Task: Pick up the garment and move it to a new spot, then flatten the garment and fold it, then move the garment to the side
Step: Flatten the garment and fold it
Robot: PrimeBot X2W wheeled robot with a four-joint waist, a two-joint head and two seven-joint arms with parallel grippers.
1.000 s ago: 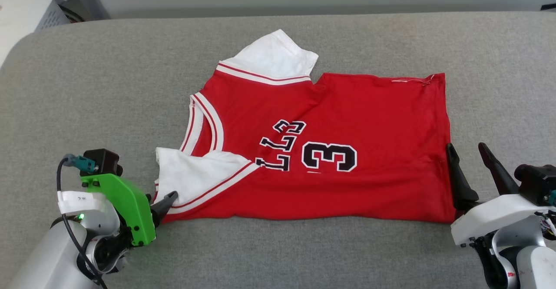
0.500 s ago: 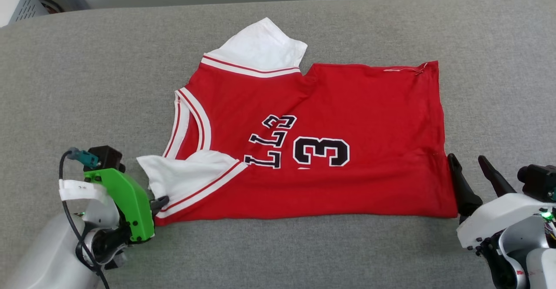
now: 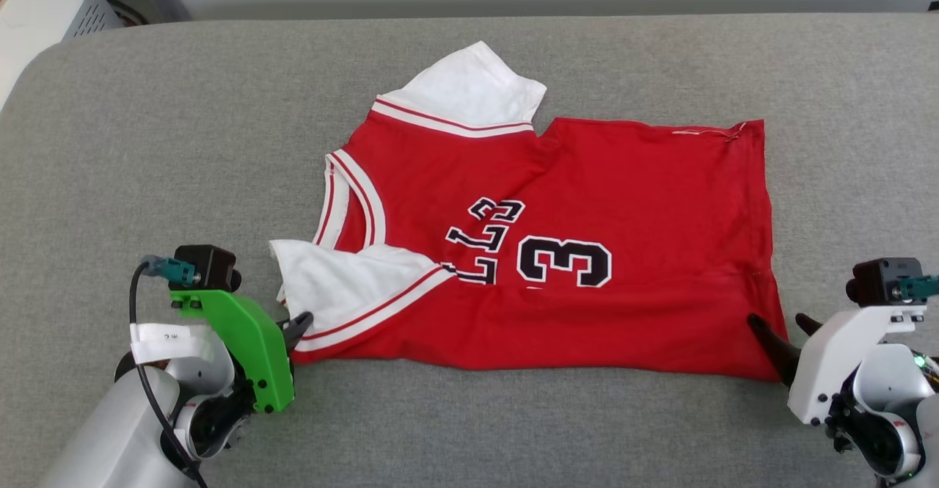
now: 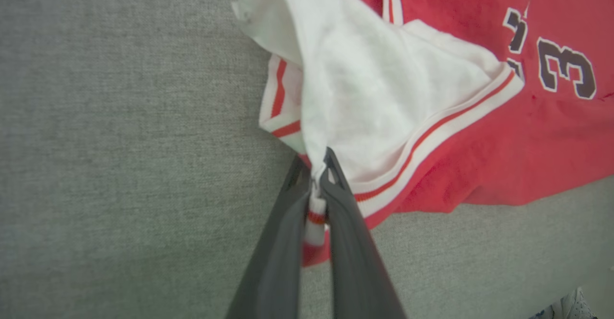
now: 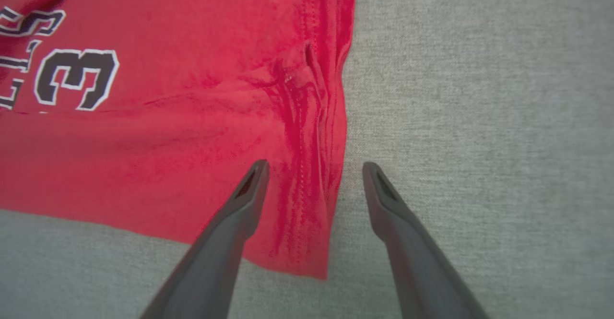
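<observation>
**Two tools at the jersey's near edge, one corner not yet gripped**

Nearest, the left tool (image 4: 316, 165) is clamped tight on the near-left corner of the garment (image 3: 587, 180), pinching white cloth and striped trim. The right tool (image 5: 314, 165) stands wide apart astride the near-right hem corner, one side over red cloth, the other over the bare grey desk (image 3: 469, 414), gripping nothing.

The fold looks to be the step in hand. The right tool should sink until the hem sits well inside its gap, then close on the full thickness. Both corners should then rise together and travel level toward the far edge, so nothing skews.

Counted: two tools, one garment lying flat mid-desk, one near sleeve (image 3: 345, 282), one numeral 3 (image 3: 565, 262), one far sleeve (image 3: 469, 88).
</observation>
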